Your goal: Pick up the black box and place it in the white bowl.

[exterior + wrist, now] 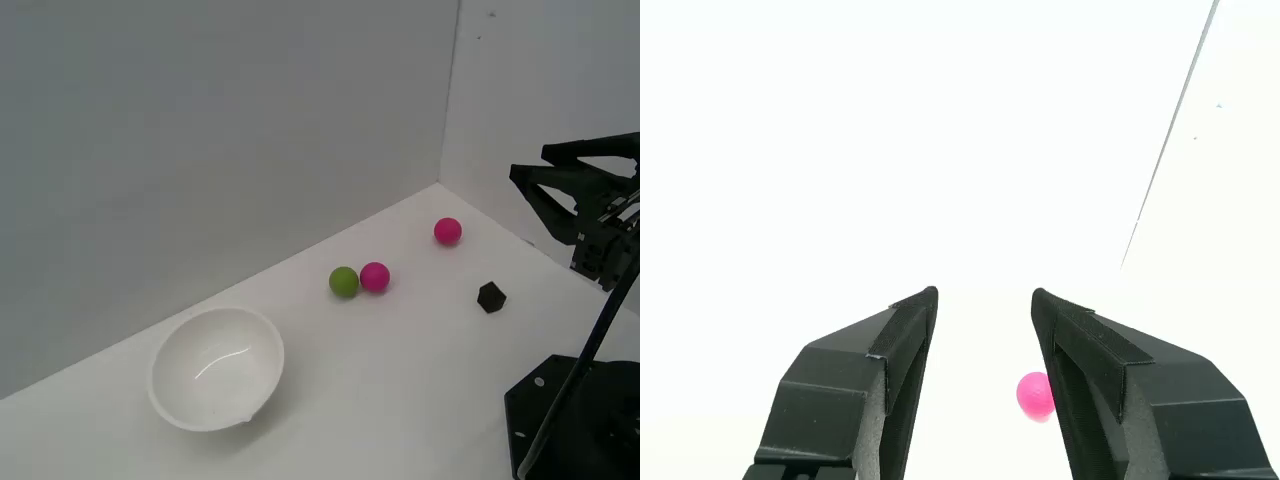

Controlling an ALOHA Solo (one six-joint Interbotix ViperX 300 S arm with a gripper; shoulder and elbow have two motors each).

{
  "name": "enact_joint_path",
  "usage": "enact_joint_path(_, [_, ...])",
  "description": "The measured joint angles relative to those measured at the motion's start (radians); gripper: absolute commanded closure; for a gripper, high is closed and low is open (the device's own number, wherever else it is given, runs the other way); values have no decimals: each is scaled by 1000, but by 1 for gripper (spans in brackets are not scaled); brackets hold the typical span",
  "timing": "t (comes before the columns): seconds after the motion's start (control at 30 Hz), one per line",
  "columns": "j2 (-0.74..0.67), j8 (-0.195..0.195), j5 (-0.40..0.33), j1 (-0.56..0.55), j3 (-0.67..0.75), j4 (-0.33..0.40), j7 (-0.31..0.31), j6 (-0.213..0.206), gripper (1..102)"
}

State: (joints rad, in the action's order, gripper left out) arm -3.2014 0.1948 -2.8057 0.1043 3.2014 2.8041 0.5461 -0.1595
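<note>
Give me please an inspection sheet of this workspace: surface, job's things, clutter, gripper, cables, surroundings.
Surface: white table, no spills seen.
Job's things: black box on the table toward the exterior view's right, apart from the balls; white bowl toward the exterior view's left, tilted, nothing seen in it.
Clutter: green ball beside a pink ball, looking in contact; a second pink ball farther back, alone.
Gripper: gripper open, holding nothing, raised at the exterior view's right, away from the box; one pink ball shows between its fingers in the wrist view.
Cables: thin cables on the arm.
Surroundings: plain grey-white walls; black robot base at the table's near edge.
</note>
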Motion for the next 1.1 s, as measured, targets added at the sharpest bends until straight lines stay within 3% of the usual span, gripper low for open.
enact_joint_path(0.13, [-34, -2, 0, -84, 32, 0, -2, 2, 52])
enact_joint_path(0.63, [-28, -2, 0, -86, 29, -2, 0, 2, 52])
enact_joint_path(1.1, [183, -2, 100, -86, -187, -97, 18, 2, 52])
